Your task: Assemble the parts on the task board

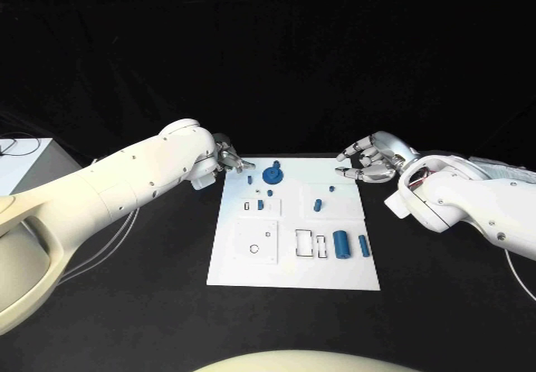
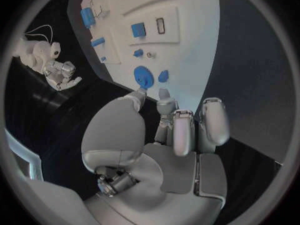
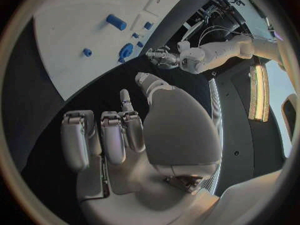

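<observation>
The white task board (image 1: 296, 267) lies mid-table with several blue parts on it. A round blue part (image 1: 273, 175) stands near its far edge, and a small blue piece (image 1: 248, 180) lies beside it. A blue cylinder (image 1: 341, 242) and a slimmer blue pin (image 1: 364, 245) lie at the near right. My left hand (image 1: 227, 159) hovers at the board's far left corner, fingers apart and holding nothing. In the left wrist view the left hand (image 2: 169, 130) has a fingertip close to the round part (image 2: 143, 77). My right hand (image 1: 369, 164) hangs off the far right corner, loosely curled and empty.
A white box (image 1: 22, 163) with a cable sits at the table's left edge. Rectangular slots (image 1: 304, 242) and a raised plate (image 1: 257, 240) mark the board's near half. Black tabletop (image 1: 134, 310) surrounds the board.
</observation>
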You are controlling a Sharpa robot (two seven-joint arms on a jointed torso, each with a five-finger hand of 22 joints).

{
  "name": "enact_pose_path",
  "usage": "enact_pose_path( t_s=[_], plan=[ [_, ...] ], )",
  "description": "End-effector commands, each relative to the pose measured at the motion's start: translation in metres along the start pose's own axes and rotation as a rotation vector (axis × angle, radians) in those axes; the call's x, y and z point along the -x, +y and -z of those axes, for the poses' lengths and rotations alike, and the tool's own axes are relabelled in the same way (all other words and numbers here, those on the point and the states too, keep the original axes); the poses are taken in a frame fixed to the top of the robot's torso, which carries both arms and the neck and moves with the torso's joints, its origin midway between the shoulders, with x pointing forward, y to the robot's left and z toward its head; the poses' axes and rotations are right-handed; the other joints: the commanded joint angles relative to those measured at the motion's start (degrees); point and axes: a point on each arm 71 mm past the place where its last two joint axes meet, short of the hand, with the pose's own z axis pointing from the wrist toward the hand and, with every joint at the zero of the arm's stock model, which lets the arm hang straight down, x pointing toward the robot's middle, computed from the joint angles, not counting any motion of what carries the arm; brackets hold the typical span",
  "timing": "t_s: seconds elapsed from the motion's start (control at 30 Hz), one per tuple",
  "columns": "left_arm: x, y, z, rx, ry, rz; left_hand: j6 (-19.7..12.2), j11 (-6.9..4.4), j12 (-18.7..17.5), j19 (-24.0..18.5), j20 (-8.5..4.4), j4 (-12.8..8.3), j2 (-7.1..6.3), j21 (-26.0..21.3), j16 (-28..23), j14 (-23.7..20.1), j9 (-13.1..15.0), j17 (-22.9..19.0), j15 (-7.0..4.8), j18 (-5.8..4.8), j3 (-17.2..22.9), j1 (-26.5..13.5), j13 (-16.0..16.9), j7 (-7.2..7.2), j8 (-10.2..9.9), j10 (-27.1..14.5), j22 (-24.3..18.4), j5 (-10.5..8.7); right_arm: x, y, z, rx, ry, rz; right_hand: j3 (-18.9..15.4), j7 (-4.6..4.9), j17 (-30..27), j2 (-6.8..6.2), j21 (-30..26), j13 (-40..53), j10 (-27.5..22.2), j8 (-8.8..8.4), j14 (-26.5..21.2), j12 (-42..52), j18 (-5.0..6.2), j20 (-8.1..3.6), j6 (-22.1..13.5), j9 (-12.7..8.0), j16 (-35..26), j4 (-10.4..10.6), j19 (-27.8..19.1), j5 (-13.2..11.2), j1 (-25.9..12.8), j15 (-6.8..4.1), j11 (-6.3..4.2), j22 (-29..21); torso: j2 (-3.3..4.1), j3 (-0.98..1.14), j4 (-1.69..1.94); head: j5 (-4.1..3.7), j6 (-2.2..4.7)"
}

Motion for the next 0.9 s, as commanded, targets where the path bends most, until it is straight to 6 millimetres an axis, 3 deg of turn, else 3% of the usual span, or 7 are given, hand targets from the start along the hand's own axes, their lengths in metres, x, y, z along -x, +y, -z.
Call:
enact_pose_path(
  t_s=[0.03, 0.17, 0.37, 0.53, 0.9],
  plan=[
    [0.0, -0.005, -0.002, -0.013, -0.005, -0.001, -0.4, 0.12, 0.2, -0.1, 0.3, 0.0, 0.0, -0.2, 0.0, 4.2, -0.5, 9.8, 0.41, 0.61, 0.1, 0.8, -0.4, 0.21, -0.8, -0.3, -0.1, 0.23, -0.001, 0.002, 0.0, 0.017, 0.001, 0.001, 0.1, 0.03, 12.5, 0.09, -0.1, 11.3, 1.9, 0.29, 5.5, -0.3, 0.18, 0.26, -0.5, 0.0, -0.2, 0.4, 4.1, 0.4, -0.6, 0.25, 0.2, 12.2, 0.3, -0.02, -0.02, -0.1, 0.04],
    [-0.003, -0.006, -0.006, -0.005, 0.004, 0.003, -1.2, 0.58, 0.3, -0.1, 0.53, 0.0, -0.05, -0.3, 0.0, 4.2, -1.9, 9.8, 0.79, 0.61, 0.3, 1.4, -0.5, 0.76, -2.4, -0.5, -0.2, 0.2, -0.001, 0.003, -0.001, 0.019, -0.001, 0.0, 0.1, 0.03, 12.6, 0.12, -0.1, 11.3, 1.9, 0.3, 5.5, -0.2, 0.18, 0.26, -0.5, 0.0, -0.2, 0.4, 4.1, 0.4, -0.6, 0.25, 0.19, 12.2, 0.53, -0.05, -0.06, -0.22, 0.19],
    [-0.005, -0.007, -0.01, 0.002, 0.011, 0.016, -1.2, 0.63, 0.3, -0.1, 0.57, 0.1, -0.08, -0.2, 0.0, 4.2, -2.1, 9.8, 0.83, 0.6, 0.3, 1.4, -0.5, 0.82, -2.5, -0.5, -0.1, 0.18, -0.001, 0.003, -0.001, 0.02, -0.004, 0.0, 0.1, 0.03, 12.5, 0.14, -0.2, 11.2, 1.8, 0.31, 5.4, -0.4, 0.2, 0.26, -0.5, 0.0, -0.2, 0.4, 4.1, 0.5, -0.6, 0.25, 0.19, 12.1, 0.86, -0.01, -0.19, -0.07, 0.38],
    [-0.007, -0.01, -0.011, -0.005, 0.019, 0.017, -1.3, 0.7, 0.3, -0.1, 0.6, 0.1, -0.07, -0.2, 0.0, 4.2, -2.3, 9.8, 0.89, 0.59, 0.3, 1.4, -0.5, 0.89, -2.7, -0.5, -0.1, 0.18, -0.002, 0.003, -0.002, 0.021, -0.005, 0.0, 0.1, 0.04, 12.5, 0.14, -0.2, 11.2, 1.8, 0.3, 5.4, -0.4, 0.2, 0.26, -0.5, 0.0, -0.2, 0.4, 4.1, 0.6, -0.6, 0.25, 0.19, 12.1, 0.87, -0.05, -0.09, -0.16, 0.76],
    [-0.01, -0.012, -0.013, -0.004, 0.035, 0.004, -1.3, 1.07, 0.3, -0.2, 0.96, 0.0, 0.37, -0.4, -0.1, 4.1, -3.8, 9.6, 1.26, 0.64, 1.1, 2.4, -0.9, 1.3, -4.2, -0.9, -0.2, 0.32, -0.003, 0.005, -0.004, 0.022, -0.01, -0.001, 0.2, 0.04, 12.5, 0.19, -0.2, 11.2, 1.8, 0.31, 5.4, -0.4, 0.22, 0.26, -0.6, 0.0, -0.2, 0.4, 4.1, 0.8, -0.6, 0.25, 0.19, 12.1, 0.72, -0.08, -0.02, 0.17, 0.45]
  ],
)
